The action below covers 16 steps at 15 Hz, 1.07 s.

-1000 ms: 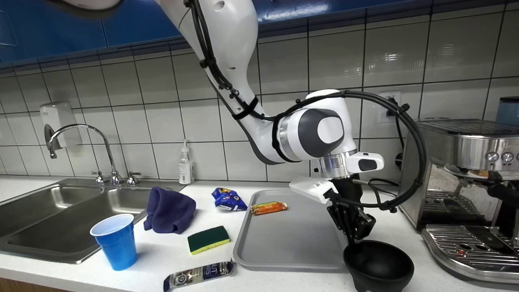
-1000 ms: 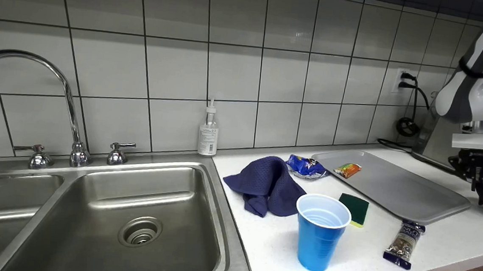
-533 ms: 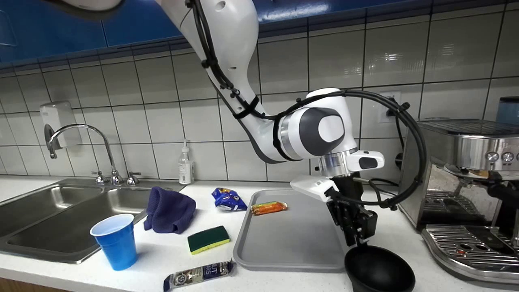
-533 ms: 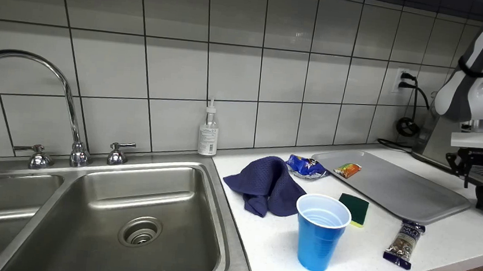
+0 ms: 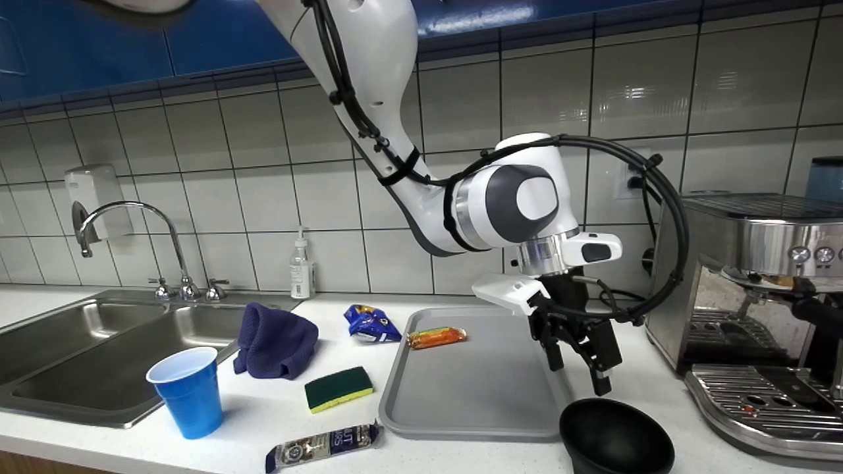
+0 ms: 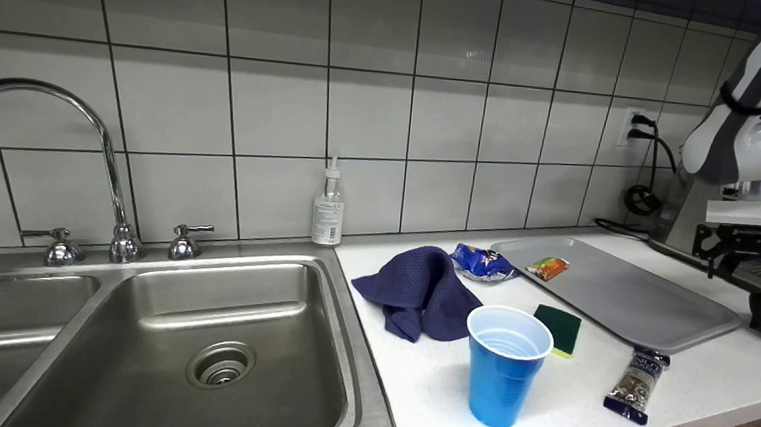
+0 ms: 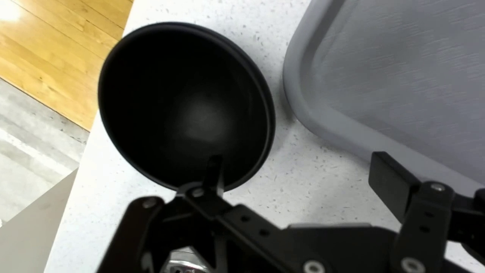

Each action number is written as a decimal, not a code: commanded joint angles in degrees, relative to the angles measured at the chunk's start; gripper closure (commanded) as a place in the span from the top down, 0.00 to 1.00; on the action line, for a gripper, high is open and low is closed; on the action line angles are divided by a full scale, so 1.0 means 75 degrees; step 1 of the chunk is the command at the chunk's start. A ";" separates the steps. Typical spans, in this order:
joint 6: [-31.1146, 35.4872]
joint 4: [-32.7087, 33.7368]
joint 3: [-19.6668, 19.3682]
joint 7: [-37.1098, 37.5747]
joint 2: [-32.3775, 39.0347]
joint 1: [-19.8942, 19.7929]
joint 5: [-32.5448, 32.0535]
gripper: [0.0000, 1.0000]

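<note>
While the pincer (image 5: 578, 374) hangs released, its fingers (image 7: 392, 185) spread well apart, a black bowl (image 5: 616, 438) sits just below it on the near right part of the white counter (image 5: 474, 457). In an exterior view the bowl lies a little to the right of and nearer than the fingers, one fingertip ending just above its far rim. Left of the bowl, just beside it but apart, lies a grey tray (image 5: 487, 395); farther right stands a steel coffee machine (image 5: 744, 329).

By the tray's near left corner, a wrapped snack bar (image 5: 323, 446) carries writing of which "UT" and "ARS" can be read, the leading letters hard to make out. On the far side, left of the tray, a pump bottle (image 5: 301, 273) bears a label too small to read.

The bowl stands upright with its mouth facing up; as the rim is round, no long axis can be told.
</note>
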 commanded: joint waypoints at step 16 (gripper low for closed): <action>0.0003 -0.0297 0.0574 0.0015 -0.0654 0.0371 -0.0040 1.00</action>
